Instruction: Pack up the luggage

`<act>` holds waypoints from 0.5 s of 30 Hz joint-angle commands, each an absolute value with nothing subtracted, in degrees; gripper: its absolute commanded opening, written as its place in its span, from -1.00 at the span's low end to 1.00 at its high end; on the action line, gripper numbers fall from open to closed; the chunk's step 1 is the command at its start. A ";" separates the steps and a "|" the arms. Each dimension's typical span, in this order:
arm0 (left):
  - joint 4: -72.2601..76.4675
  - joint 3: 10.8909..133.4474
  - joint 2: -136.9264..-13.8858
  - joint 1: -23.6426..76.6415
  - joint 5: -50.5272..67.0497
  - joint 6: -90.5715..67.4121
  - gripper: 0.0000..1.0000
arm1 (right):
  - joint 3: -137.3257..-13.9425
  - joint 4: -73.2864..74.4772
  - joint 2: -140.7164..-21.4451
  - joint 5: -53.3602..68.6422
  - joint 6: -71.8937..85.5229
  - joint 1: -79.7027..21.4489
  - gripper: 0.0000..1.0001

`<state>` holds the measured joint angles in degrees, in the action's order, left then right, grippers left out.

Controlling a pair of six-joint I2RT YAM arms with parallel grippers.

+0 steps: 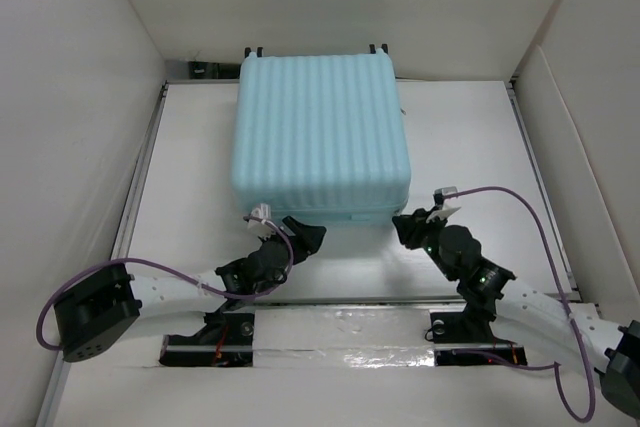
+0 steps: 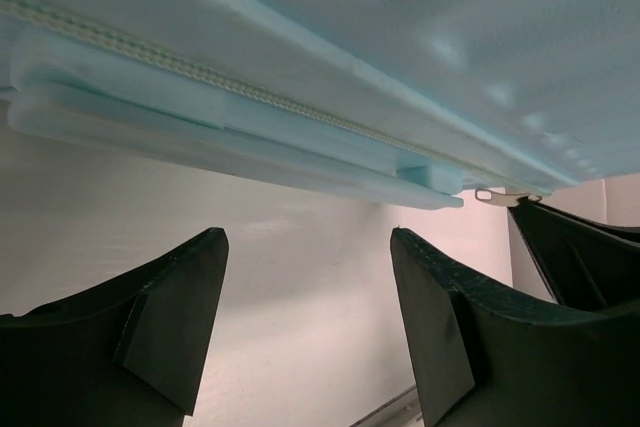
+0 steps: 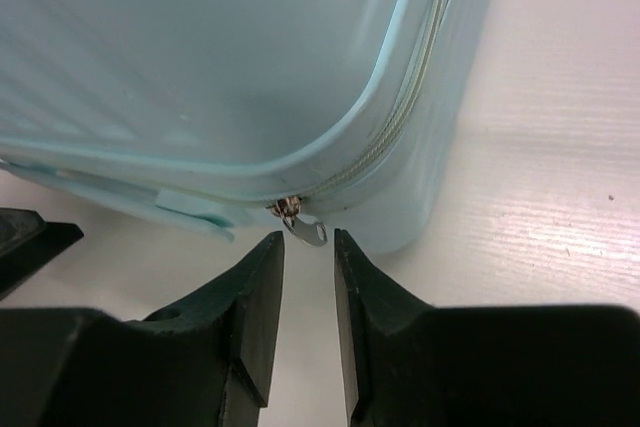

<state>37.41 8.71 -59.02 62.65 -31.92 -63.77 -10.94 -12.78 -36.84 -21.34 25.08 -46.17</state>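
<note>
The luggage (image 1: pixel 320 132) is a large pale aqua ribbed suitcase lying flat and closed in the middle of the table. My left gripper (image 1: pixel 305 237) is open and empty at its near side, below the zip line and handle (image 2: pixel 200 122), fingertips (image 2: pixel 215 247) apart from the shell. My right gripper (image 1: pixel 405 227) is at the near right corner, its jaws a narrow gap apart. The silver zipper pull (image 3: pixel 305 230) hangs just beyond the tips of the right gripper (image 3: pixel 309 239), not clamped. The suitcase fills the top of the left wrist view (image 2: pixel 400 37) and the right wrist view (image 3: pixel 200 47).
White walls enclose the table (image 1: pixel 470 147) on the left, back and right. The suitcase wheels (image 1: pixel 253 51) point to the back wall. Purple cables loop beside both arms. The right gripper's finger (image 2: pixel 580 257) shows at the right edge of the left wrist view.
</note>
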 commanded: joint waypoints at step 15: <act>43.50 10.72 -62.93 60.38 -36.65 -62.58 0.10 | -12.74 -26.29 -43.07 -20.56 22.15 -45.97 -0.47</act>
<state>40.42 8.78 -61.84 60.64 -34.72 -63.94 -10.85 -20.75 -43.79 -19.66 23.49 -46.15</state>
